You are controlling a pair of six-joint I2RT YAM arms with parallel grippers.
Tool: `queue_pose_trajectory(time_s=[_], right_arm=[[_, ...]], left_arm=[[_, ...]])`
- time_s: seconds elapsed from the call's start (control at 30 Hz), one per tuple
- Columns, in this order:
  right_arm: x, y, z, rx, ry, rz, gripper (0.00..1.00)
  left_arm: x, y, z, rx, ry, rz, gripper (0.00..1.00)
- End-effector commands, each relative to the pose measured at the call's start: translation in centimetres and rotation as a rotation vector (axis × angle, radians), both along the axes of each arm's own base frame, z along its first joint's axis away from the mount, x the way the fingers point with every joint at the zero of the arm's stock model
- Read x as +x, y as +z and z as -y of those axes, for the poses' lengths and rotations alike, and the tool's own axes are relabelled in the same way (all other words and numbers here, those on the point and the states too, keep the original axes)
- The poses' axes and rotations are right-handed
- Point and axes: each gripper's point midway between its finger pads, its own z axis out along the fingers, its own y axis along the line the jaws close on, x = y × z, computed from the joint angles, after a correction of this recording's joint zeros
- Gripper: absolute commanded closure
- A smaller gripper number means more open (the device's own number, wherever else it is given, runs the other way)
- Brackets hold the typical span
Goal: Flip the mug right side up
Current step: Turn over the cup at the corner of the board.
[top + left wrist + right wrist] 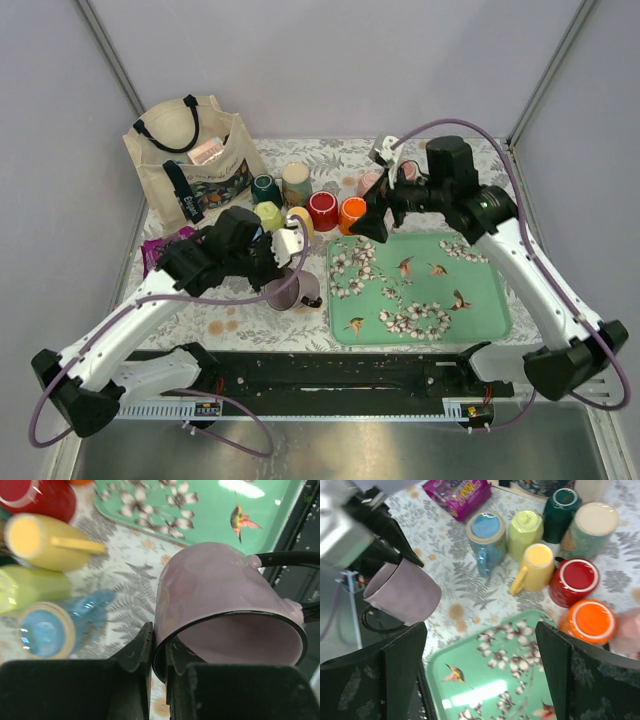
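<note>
The left gripper (159, 647) pinches the rim of the pink mug (215, 595), one finger inside and one outside. The mug is tilted on its side, apparently lifted, just beside the left edge of the tray (495, 300). The right gripper (481, 655) is spread wide and holds nothing. A thin rim pinch may let the mug pivot or slip during rotation. A swinging base may strike the nearby blue mug (47, 630) or yellow mug (37, 537). Open room lies over the tray and toward the near rail (330, 365).

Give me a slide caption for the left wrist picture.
Left gripper pinches the rim of a tilted pink mug, with a green flowered tray just beyond.
</note>
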Motion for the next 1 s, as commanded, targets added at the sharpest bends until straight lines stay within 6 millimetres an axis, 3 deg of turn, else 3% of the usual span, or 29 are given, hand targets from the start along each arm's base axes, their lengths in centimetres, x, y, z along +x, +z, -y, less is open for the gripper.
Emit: queue_pose_trajectory(time_s=[0.0,0.2,0.37,0.47,0.73,0.8,0.87,0.9,0.93,0.97], right_arm=[[0.5,-1.1,1.8,-0.101,-0.009,0.202,0.01],[-3.8,-4.3,0.4,-0.264,0.215,0.275,0.06],[-6.5,-7.5,-1.2,-0.354,0.362,0.313,0.22],[-5.6,-8.9,-2.3,-0.393,0.361,0.377,0.26],[-2.3,-9.5,-5.2,-0.397,0.292,0.405,0.41],[-2.0,-9.7,-5.6,-0.408,0.296,0.405,0.60],[-2.3,-10.3,-5.7,-0.420,0.322,0.392,0.89],[-2.3,-10.3,-5.6,-0.420,0.323,0.397,0.99],[-2.3,-10.3,-5.5,-0.420,0.317,0.398,1.00],[-2.4,-10.4,-5.3,-0.416,0.316,0.402,1.00]], left_arm=[[0.1,1.6,2.2,-0.122,0.048,-0.150,1.00],[2.9,0.9,3.8,-0.169,0.153,-0.252,1.00],[5.2,0.7,4.6,-0.251,0.271,-0.396,1.00],[5.4,1.2,5.2,-0.276,0.257,-0.419,1.00],[5.4,2.3,6.2,-0.370,0.265,-0.505,1.00],[5.5,2.2,6.0,-0.376,0.276,-0.511,1.00],[6.1,2.3,5.8,-0.395,0.310,-0.517,1.00],[6.4,2.4,5.6,-0.408,0.326,-0.524,0.95],[6.8,2.5,5.3,-0.428,0.357,-0.536,0.78],[7.2,2.5,5.0,-0.442,0.380,-0.543,0.68]])
